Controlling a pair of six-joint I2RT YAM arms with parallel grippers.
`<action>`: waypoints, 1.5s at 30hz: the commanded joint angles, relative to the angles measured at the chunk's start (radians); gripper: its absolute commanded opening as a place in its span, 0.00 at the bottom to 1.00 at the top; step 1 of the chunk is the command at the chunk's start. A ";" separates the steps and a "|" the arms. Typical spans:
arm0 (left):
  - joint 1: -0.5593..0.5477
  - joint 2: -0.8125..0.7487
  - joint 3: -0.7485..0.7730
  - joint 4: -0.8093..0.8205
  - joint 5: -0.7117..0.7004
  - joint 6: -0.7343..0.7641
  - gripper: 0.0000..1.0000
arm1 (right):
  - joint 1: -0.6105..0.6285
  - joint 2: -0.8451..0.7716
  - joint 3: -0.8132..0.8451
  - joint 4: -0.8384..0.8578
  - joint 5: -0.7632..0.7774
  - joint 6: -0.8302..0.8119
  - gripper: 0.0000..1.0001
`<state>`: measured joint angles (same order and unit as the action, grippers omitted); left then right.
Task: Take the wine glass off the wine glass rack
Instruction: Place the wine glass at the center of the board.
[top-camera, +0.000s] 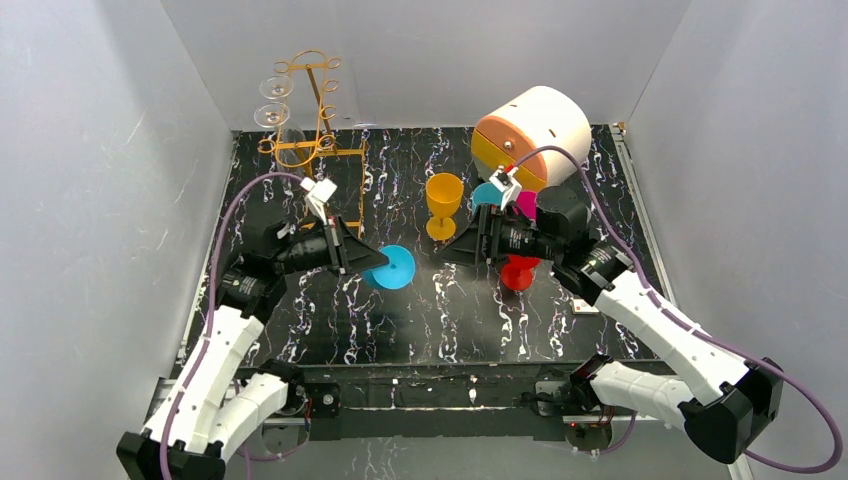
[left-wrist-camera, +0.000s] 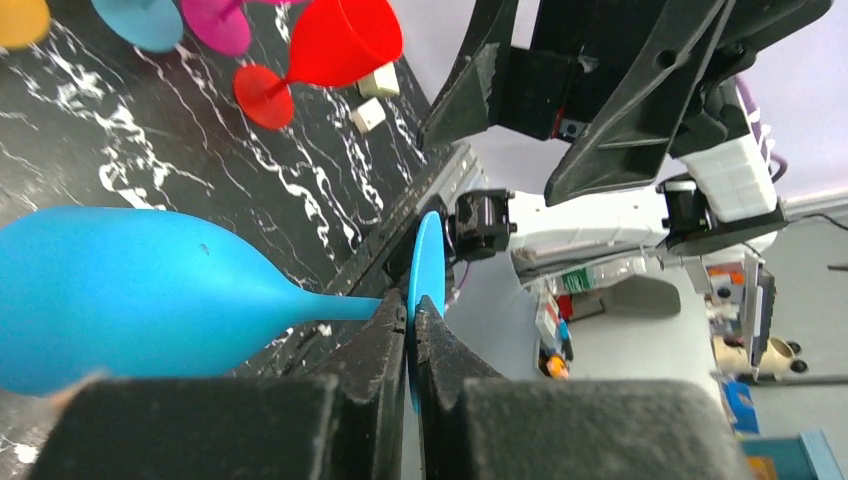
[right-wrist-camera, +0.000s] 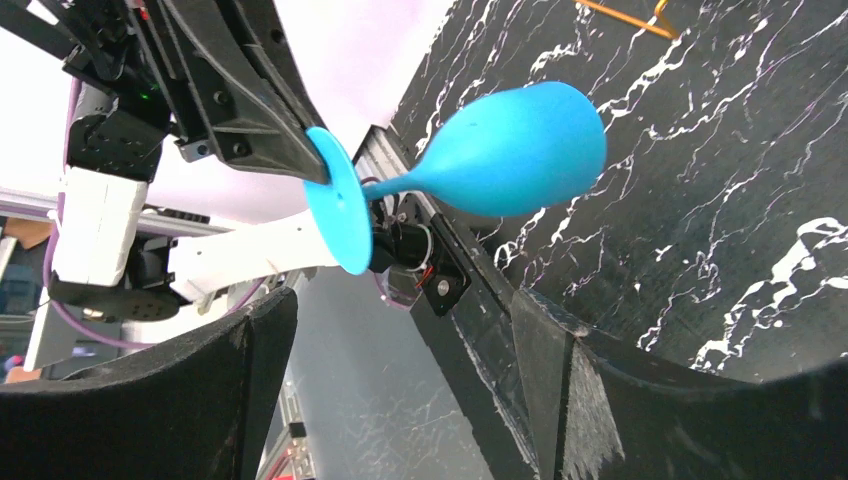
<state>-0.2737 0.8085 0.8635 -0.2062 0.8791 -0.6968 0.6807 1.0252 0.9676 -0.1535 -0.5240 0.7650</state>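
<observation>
**Blue glass in my left fingers, away from the rack**

My left fingers are clenched on the flat round foot of the blue glass, one finger on each face of the disc. The glass hangs upside down: the stem runs down from my fingertips and the bowl points down, toward the worktop. It sits over the middle of the worktop, a little left of centre. From my left wrist the bowl looks to hang just above the marbled surface, though I cannot be sure it clears it.

My right fingers are spread wide and grasp nothing. They point left at the glass, near it but apart from it, and from that wrist the whole glass shows between them.

The rack stands at the far left corner, well apart from the blue glass. Two clear glasses hang on its left side.

A yellow glass stands upright just beyond the gap between my two sets of fingers. A red glass stands on the near side of my right wrist, partly hidden by it.
</observation>
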 joint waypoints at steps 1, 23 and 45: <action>-0.089 0.020 -0.017 0.052 -0.020 0.031 0.00 | -0.003 -0.004 -0.023 0.133 -0.066 0.070 0.85; -0.232 -0.037 -0.266 0.531 -0.191 -0.267 0.00 | 0.051 0.127 -0.101 0.348 -0.274 0.154 0.45; -0.241 -0.072 -0.236 0.365 -0.103 -0.209 0.49 | 0.051 0.132 -0.109 0.414 -0.199 0.144 0.01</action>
<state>-0.5060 0.7319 0.5900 0.1730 0.7261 -0.9245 0.7307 1.1751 0.8520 0.2279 -0.7315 0.9382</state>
